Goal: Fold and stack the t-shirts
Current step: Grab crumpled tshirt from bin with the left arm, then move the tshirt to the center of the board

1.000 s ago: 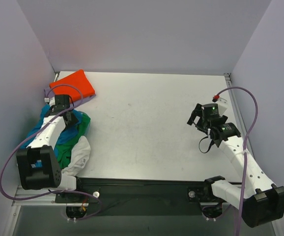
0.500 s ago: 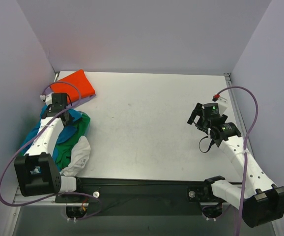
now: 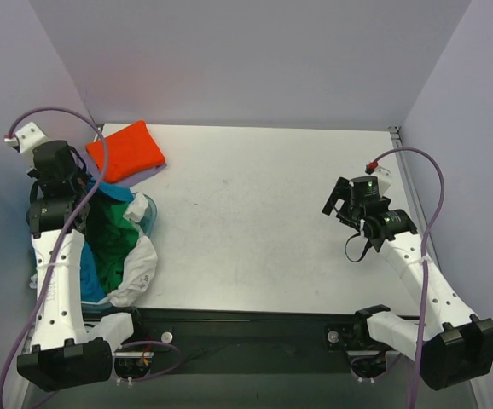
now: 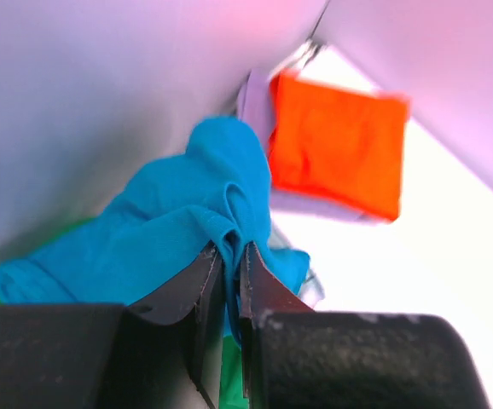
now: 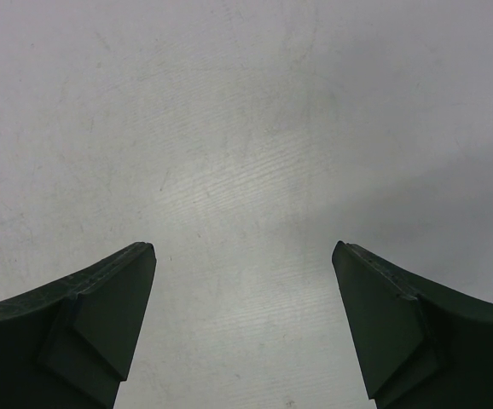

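From above, the teal shirt [image 3: 110, 192] hung off the pile [image 3: 123, 256] at the worktop's [image 3: 255, 213] left edge from the left hand [image 3: 78, 181]; its wrist view showed it pinching a soft, light fold, probably better taken at a shoulder seam; the right wrist view showed the right hand [image 5: 242, 247] spread over bare worktop.

Teal-blue t-shirt [image 4: 178, 213] crumpled at tabletop's left edge, one fold pinched in left gripper [image 4: 232, 260]. Green t-shirt [image 3: 110, 243] and white t-shirt [image 3: 140, 271] bunched in same heap. Orange t-shirt [image 3: 127, 150] folded at far-left corner, lying on lavender t-shirt [image 4: 253, 102].
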Robot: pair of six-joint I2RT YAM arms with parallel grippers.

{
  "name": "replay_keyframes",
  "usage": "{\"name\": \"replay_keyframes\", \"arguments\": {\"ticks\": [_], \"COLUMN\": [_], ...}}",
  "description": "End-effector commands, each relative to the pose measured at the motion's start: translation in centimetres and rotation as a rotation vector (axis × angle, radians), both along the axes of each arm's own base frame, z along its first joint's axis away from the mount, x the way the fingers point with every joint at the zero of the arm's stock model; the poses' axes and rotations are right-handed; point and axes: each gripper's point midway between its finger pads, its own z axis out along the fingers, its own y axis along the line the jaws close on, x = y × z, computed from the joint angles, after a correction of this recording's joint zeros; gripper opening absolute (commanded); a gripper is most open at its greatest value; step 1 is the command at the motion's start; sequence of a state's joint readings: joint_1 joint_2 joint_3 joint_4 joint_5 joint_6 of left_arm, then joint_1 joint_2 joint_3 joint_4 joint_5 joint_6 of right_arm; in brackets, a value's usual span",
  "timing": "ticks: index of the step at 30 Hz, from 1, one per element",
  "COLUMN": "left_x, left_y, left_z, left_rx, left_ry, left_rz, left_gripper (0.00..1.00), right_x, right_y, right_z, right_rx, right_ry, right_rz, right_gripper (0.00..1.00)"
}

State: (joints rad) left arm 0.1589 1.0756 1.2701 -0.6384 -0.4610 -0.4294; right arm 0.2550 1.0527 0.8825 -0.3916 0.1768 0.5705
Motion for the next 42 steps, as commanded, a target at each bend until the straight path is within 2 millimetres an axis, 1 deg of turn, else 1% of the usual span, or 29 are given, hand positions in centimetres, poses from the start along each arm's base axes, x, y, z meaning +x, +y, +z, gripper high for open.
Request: {"name": "replay_keyframes", "arguments": {"ticks": [1,3,6,7,9,10,13,14,16,17,18,20,21,22,23,24,28,29,30,32,33,34,35,36,37,38,40,41,42], "left_x": [-0.5,-1.3,-1.8,-2.0,-1.9,-2.3,-2.1,-2.9,-2.5,-3.7,-3.1,-3.5,-4.1,-4.2,-3.3,-5.0,-5.7,-5.3,-5.7,-4.5,-4.3,-3.9,-2.6,-2.1,-1.8,0.0,1.7,4.0,5.4], "left_y": [0.2,0.2,-0.2,-0.4,-0.9,-1.0,-1.7,-2.1,-3.0,-3.7,-4.4,-5.4,-6.4,-6.9,-7.4,-8.6,-11.5,-12.2,-13.3,-14.8,-17.4,-18.6,-19.9,-21.4,-24.1,-25.7,-29.1,-30.8,-32.0], "left_z": [10.0,13.1,15.4,16.7,17.9,19.3,22.2,24.8,27.2,30.2,31.2,33.9,36.5,37.6,38.2,40.9,44.6,44.8,45.7,45.5,45.4,45.2,44.4,44.0,43.1,41.6,38.7,36.0,33.2], "left_rx": [0.134,0.183,0.228,0.245,0.272,0.282,0.314,0.325,0.333,0.340,0.338,0.331,0.342,0.341,0.318,0.331,0.261,0.196,0.183,0.109,0.049,0.034,0.036,0.015,-0.033,-0.040,-0.093,-0.139,-0.173], "left_ry": [-0.242,-0.297,-0.326,-0.351,-0.373,-0.406,-0.464,-0.528,-0.587,-0.668,-0.697,-0.774,-0.848,-0.881,-0.907,-0.998,-1.173,-1.208,-1.258,-1.276,-1.286,-1.280,-1.251,-1.239,-1.213,-1.160,-1.059,-0.974,-0.875], "left_rz": [-0.035,-0.047,-0.080,-0.092,-0.125,-0.126,-0.169,-0.174,-0.221,-0.237,-0.273,-0.316,-0.355,-0.379,-0.407,-0.458,-0.604,-0.644,-0.699,-0.761,-0.835,-0.859,-0.882,-0.912,-0.976,-0.982,-1.047,-1.060,-1.072], "left_gripper": [0.00,0.00,0.00,0.00,0.00,0.00,0.00,0.00,0.00,0.00,0.00,0.00,0.00,0.00,0.00,0.00,0.00,0.00,0.00,0.00,0.00,0.00,0.00,0.00,0.00,0.00,0.00,0.00,0.00], "right_x": [1.0,1.1,1.0,1.0,0.9,0.9,0.6,0.5,0.3,0.2,0.1,-0.3,-0.3,-0.5,-0.5,-0.6,-0.7,-0.7,-0.7,-0.8,-0.8,-0.8,-0.9,-0.9,-1.0,-1.1,-1.4,-1.6,-1.9], "right_y": [0.4,0.6,0.8,1.0,1.1,1.1,1.2,1.2,1.0,1.0,0.9,0.8,0.8,0.7,0.7,0.6,0.3,0.1,0.1,0.0,-0.1,-0.1,-0.1,-0.1,-0.2,-0.2,-0.5,-0.6,-0.7], "right_z": [1.7,1.8,1.5,1.6,1.3,1.4,1.4,1.5,1.5,1.5,1.5,1.3,1.4,1.2,1.3,1.3,1.5,1.6,1.7,1.7,1.9,1.9,1.9,2.0,2.0,1.9,1.9,1.9,1.9], "right_rx": [0.018,0.023,0.038,0.043,0.051,0.057,0.066,0.068,0.069,0.069,0.069,0.067,0.069,0.067,0.067,0.066,0.057,0.052,0.051,0.046,0.045,0.044,0.044,0.044,0.045,0.042,0.039,0.038,0.035], "right_ry": [-0.037,-0.038,-0.028,-0.029,-0.022,-0.026,-0.031,-0.034,-0.042,-0.044,-0.047,-0.046,-0.049,-0.048,-0.053,-0.055,-0.066,-0.067,-0.071,-0.072,-0.075,-0.075,-0.075,-0.077,-0.077,-0.073,-0.070,-0.069,-0.067], "right_rz": [0.006,0.009,0.013,0.018,0.020,0.018,0.016,0.015,0.012,0.010,0.006,0.006,0.006,0.004,0.004,0.003,-0.006,-0.011,-0.011,-0.013,-0.015,-0.016,-0.014,-0.014,-0.016,-0.015,-0.027,-0.030,-0.033], "right_gripper": [0.89,0.89,0.89,0.89,0.89,0.89,0.88,0.88,0.88,0.88,0.88,0.88,0.88,0.88,0.88,0.88,0.89,0.89,0.89,0.89,0.89,0.89,0.89,0.89,0.89,0.89,0.89,0.89,0.89]}}
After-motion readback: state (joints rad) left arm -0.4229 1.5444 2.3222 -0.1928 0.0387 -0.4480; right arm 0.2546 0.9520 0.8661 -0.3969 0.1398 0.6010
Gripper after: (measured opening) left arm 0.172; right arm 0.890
